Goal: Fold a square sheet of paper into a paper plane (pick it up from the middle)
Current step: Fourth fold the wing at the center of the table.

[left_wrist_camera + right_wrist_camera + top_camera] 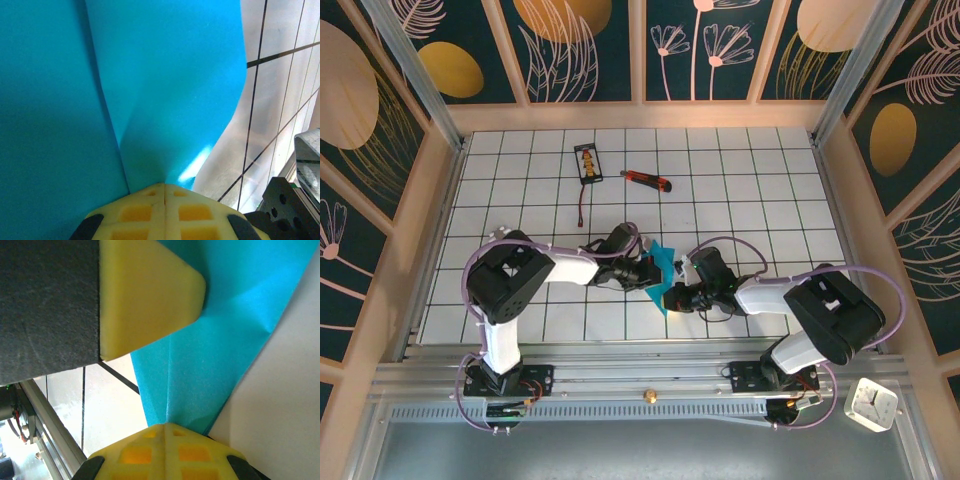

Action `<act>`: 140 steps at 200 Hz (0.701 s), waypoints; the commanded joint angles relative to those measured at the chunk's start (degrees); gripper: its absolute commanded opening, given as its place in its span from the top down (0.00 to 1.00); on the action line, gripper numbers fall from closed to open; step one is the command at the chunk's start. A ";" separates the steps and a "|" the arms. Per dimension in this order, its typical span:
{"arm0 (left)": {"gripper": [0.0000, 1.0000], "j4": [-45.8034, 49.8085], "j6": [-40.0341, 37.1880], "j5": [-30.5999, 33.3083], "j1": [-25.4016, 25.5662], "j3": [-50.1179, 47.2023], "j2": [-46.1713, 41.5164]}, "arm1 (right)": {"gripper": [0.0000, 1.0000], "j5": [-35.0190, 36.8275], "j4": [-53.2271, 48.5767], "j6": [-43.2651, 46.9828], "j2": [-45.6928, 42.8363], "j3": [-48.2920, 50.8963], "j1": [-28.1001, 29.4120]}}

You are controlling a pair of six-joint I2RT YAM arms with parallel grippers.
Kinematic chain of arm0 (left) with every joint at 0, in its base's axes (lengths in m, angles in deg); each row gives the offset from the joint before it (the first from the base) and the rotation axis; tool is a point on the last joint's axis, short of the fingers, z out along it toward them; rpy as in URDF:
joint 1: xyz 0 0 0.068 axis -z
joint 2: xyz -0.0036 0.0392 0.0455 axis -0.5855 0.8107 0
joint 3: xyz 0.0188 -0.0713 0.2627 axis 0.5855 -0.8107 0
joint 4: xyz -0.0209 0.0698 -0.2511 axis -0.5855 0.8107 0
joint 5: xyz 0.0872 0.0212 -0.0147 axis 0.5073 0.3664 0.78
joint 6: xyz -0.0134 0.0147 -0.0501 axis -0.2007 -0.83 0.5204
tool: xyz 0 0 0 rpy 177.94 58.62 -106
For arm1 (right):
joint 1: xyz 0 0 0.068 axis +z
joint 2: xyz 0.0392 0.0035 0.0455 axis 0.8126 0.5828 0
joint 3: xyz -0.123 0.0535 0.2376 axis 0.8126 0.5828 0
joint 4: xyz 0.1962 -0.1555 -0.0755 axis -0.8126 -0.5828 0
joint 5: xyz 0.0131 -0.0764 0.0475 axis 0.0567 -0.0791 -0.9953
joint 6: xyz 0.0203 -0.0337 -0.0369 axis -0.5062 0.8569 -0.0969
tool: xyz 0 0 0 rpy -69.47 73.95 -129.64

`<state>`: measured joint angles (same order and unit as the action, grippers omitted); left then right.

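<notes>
Top external view: the white grid table (750,190) spreads ahead of my two bases, and both arms bend inward to meet over its near middle. Between them is the square sheet of paper (666,262), creased and bent, raised off the tiles rather than lying flat.

My left gripper (646,270) is pressed together on one side of it. At the left wrist the sheet (165,90) rises straight out of the seam of the closed pads, a fold line running up from the pinch. My right gripper (680,295) is likewise clamped on the paper's other end (200,380), with one of my left fingers (150,295) close above.

I judge this a fold in the making, not a finished plane. The next move calls for my left arm moving while the right holds still, to bring the edges into line, then laying the sheet down to press the crease without tearing.
</notes>
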<state>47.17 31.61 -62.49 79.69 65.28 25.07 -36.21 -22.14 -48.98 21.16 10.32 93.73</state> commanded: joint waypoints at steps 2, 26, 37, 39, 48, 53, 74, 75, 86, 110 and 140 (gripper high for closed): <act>1.00 1.88 -2.47 8.49 -3.66 2.04 3.55 | 1.00 5.49 -10.02 0.58 5.29 2.68 2.02; 1.00 2.00 -2.91 8.84 -4.72 3.35 4.03 | 1.00 5.57 -10.21 0.65 5.34 2.76 2.01; 1.00 2.47 -3.31 9.06 -5.03 4.17 4.45 | 1.00 5.54 -10.32 0.67 5.40 2.73 2.08; 1.00 2.55 -3.37 9.04 -5.01 4.17 4.60 | 1.00 5.53 -10.28 0.64 5.38 2.69 2.10; 1.00 2.93 -3.61 8.89 -5.23 4.11 5.07 | 1.00 5.49 -10.34 0.71 5.44 2.68 2.03; 1.00 3.02 -3.71 8.89 -5.39 5.67 5.26 | 1.00 5.49 -10.41 0.72 5.43 2.68 2.10; 1.00 3.59 -4.28 9.41 -5.82 7.17 6.26 | 1.00 5.41 -10.41 0.63 5.39 2.74 2.04; 1.00 3.61 -4.37 9.41 -5.85 7.25 6.30 | 1.00 5.41 -10.37 0.63 5.40 2.75 2.12; 1.00 4.26 -4.78 9.67 -6.14 8.06 6.84 | 1.00 5.41 -10.39 0.63 5.42 2.77 2.19; 1.00 4.87 -5.33 10.36 -7.31 9.16 7.61 | 1.00 5.46 -10.50 0.64 5.41 2.64 2.24; 1.00 5.26 -5.89 10.55 -8.42 11.03 8.66 | 1.00 5.41 -10.41 0.71 5.74 2.51 2.24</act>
<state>52.48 28.18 -63.75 75.80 74.11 30.27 -36.12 -22.09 -49.11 21.79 9.75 93.92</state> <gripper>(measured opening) 0.056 0.057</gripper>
